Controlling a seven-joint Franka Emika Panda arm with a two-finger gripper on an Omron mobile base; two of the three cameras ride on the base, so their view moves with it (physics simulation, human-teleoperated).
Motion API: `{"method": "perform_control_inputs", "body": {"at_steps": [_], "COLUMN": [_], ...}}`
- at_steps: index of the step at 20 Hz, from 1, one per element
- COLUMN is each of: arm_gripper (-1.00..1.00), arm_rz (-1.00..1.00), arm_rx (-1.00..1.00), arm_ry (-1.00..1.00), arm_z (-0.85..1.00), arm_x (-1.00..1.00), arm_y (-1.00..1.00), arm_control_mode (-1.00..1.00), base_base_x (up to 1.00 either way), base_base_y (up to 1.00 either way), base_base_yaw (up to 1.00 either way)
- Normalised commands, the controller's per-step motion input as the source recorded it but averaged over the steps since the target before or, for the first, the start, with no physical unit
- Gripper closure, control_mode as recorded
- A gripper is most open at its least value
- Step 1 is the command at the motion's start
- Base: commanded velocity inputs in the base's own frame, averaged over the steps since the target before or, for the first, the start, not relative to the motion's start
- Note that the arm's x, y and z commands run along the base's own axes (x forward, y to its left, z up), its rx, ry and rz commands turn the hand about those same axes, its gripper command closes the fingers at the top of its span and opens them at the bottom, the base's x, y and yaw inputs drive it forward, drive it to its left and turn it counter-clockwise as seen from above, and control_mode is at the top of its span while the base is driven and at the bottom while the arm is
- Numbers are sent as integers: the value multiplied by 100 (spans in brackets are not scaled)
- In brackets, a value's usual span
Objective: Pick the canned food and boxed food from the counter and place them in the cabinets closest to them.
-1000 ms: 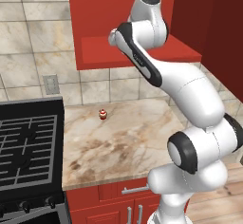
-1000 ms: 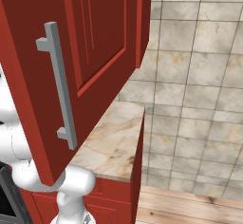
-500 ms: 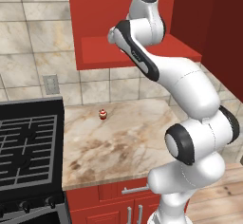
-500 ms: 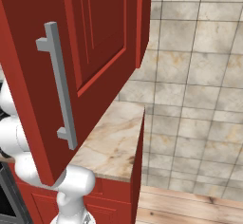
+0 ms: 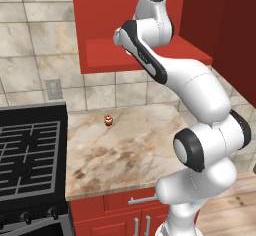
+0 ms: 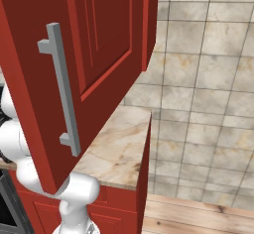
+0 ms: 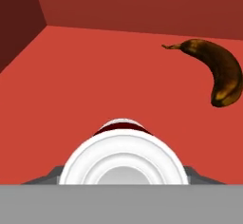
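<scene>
Hand view looks down on the canned food (image 7: 122, 163), whose white rim and silvery top sit between my two finger tips at the near edge, with its red band showing just beyond the rim. My gripper (image 7: 122, 175) has one grey tip on each side of the can; I cannot tell if the pads press it or stand a little apart from it. The can stands over the red shelf floor of the cabinet (image 7: 95, 76). To the far right on this floor lies a dark brown banana (image 7: 217, 73), well apart from the can. The left wall of the cabinet rises at the far left, and the back wall runs across the top; between the can and both walls the floor is bare.

From the left base view my arm reaches up into the open cabinet (image 5: 107, 55) above the counter (image 5: 130, 150). On the counter, near the back wall, stands a tiny round red-and-tan item (image 5: 107, 120), with bare stone around it. A black stove (image 5: 30, 155) touches the left edge of the counter.

From the right base view the open cabinet door (image 6: 94, 54) with its silver bar handle (image 6: 63, 87) hangs close in front, and the counter ends at a straight right edge beside the tiled wall.
</scene>
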Motion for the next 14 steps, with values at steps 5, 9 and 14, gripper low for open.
{"method": "perform_control_inputs", "body": {"at_steps": [5,9,14], "arm_gripper": [-100,-100,-100], "arm_rz": [0,-1,0], "arm_rx": [0,0,0], "arm_ry": [0,0,-4], "arm_z": [0,0,3], "arm_x": [13,16,-25], "arm_y": [0,0,0], "arm_control_mode": [-100,-100,-100], "base_base_x": [0,0,0], "base_base_y": [0,0,0], "base_base_yaw": [0,0,0]}}
